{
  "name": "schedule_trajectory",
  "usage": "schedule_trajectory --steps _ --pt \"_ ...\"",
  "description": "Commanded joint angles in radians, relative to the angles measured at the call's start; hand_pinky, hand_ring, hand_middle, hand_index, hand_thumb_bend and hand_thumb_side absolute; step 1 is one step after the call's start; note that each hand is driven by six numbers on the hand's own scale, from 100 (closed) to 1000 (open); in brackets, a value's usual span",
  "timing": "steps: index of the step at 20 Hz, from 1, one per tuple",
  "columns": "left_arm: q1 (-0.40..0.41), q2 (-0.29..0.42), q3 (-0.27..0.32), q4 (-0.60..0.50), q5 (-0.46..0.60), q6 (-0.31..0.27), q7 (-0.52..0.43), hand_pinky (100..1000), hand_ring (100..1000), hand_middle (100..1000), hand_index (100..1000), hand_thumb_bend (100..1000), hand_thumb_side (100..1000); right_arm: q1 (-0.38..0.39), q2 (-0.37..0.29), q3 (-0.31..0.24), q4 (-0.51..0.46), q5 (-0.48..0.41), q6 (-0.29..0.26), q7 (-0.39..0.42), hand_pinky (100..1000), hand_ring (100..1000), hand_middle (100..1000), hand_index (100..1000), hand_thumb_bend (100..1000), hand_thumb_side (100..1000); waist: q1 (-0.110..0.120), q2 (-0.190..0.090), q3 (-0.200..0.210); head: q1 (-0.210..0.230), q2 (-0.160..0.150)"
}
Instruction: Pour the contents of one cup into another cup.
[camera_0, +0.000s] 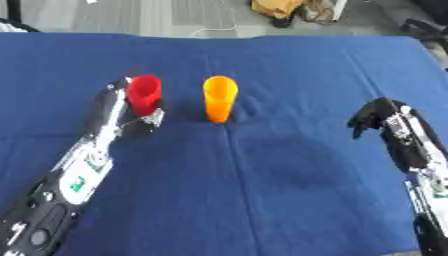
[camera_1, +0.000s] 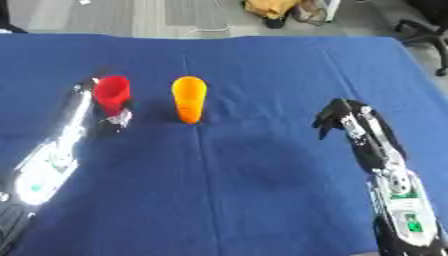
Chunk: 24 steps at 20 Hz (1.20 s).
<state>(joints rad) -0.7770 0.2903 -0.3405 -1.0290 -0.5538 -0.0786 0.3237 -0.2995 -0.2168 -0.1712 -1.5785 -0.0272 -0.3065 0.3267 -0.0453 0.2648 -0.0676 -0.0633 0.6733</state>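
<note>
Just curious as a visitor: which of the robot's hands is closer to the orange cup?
Left. The left hand is at the red cup, just beside the orange cup. The right hand hangs far off to the other side.

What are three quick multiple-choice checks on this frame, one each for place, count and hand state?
1. Where does the orange plastic cup stand relative to the red plastic cup?
A. To its right
B. To its left
C. Stacked inside it

2. How many cups are on the blue cloth-covered table?
A. One
B. Two
C. Four

3. What is the left hand doing?
A. Resting flat, away from the cups
B. Holding the orange cup
C. Closed around the red cup

Key: 1 A, the orange cup is on the view's right side of the red one. 2 B, only red and orange show. 3 C, its fingers wrap the red cup's base.
</note>
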Motion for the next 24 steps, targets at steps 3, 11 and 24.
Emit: schedule_trajectory --steps 3,11,24 --pt "-0.023 0.009 0.003 0.0 0.039 -0.04 -0.002 339 381 601 988 100 407 -0.011 -0.014 -0.003 -0.009 0.006 -0.001 0.005 340 498 311 521 318 803 0.001 -0.017 -0.003 0.002 -0.012" --pt "-0.015 0.015 0.002 -0.036 0.122 -0.087 0.047 260 302 568 978 100 371 -0.009 -0.014 -0.005 -0.006 0.004 -0.002 0.006 341 498 310 521 316 803 0.0 -0.02 -0.004 0.002 -0.011" --pt "0.091 0.084 -0.013 -0.396 0.311 -0.055 0.072 100 164 396 922 100 489 -0.009 -0.036 -0.01 0.021 0.006 0.001 0.003 341 499 310 522 318 797 0.011 -0.048 0.018 -0.008 -0.003"
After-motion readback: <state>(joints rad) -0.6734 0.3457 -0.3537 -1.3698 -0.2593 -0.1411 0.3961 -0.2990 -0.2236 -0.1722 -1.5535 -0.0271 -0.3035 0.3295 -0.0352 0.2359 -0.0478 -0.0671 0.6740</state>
